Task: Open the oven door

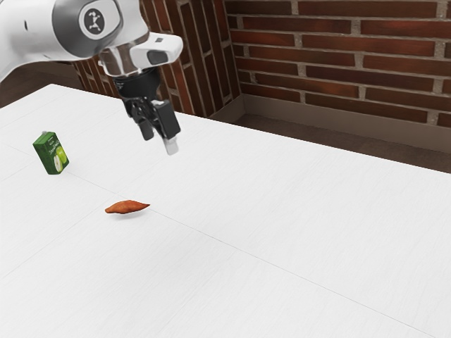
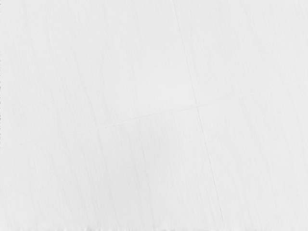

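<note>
The jaws are held above the desk (image 1: 303, 211) by the arm (image 1: 35, 35) and are spaced apart, with a gap visible between them. A green carton (image 1: 52, 155) is stood upright toward the exterior view's left. An elongated orange-brown item (image 1: 127, 207) is laid nearby. Two crossing desk seams are seen in the wrist view.

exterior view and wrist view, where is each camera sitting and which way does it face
Exterior view: sits at the arm's side, above the table, looking down across the white tabletop toward the brick wall; the arm enters from the exterior view's upper left, with its end effector hanging over the table.
Wrist view: sits on the arm's hand, facing down at the pale tabletop, where two thin seams cross.
Shared: the white, faintly grained tabletop and thin seams in it.
</note>
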You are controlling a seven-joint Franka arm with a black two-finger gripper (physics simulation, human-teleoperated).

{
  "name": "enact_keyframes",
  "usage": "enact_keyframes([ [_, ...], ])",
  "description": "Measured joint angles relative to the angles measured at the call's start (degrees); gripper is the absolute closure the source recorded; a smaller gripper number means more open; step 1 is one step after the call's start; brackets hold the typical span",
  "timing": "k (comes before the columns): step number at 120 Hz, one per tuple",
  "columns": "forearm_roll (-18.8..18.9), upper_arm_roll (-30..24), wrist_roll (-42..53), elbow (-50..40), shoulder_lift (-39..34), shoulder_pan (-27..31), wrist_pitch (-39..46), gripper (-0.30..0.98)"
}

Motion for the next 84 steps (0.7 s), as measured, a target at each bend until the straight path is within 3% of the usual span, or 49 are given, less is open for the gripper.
enact_keyframes([
  [26, 0.18, 0.23, -3.83, 0.16, -0.15, -0.06, -1.16, 0.00],
  [32, 0.02, -0.66, -4.17, 4.03, -6.01, -0.53, -1.68, 0.00],
  [36, -0.53, -6.19, -2.60, 5.90, -12.84, 1.56, -0.47, 0.00],
  [43, -1.76, -22.70, 2.62, 7.35, -18.62, 8.50, 2.64, 0.00],
  [52, 2.61, -46.93, 8.96, 10.71, -9.91, -2.59, 8.55, 0.00],
  [57, 6.55, -55.81, 12.36, 12.22, -3.95, -10.06, 12.26, 0.00],
  [63, 12.38, -60.24, 16.24, 15.44, 3.56, -14.09, 16.01, 0.01],
  [71, 18.59, -61.99, 21.06, 20.68, 11.69, -16.26, 20.16, 0.00],
  [84, 24.10, -62.54, 27.84, 23.08, 17.16, -17.76, 27.39, 0.00],
])
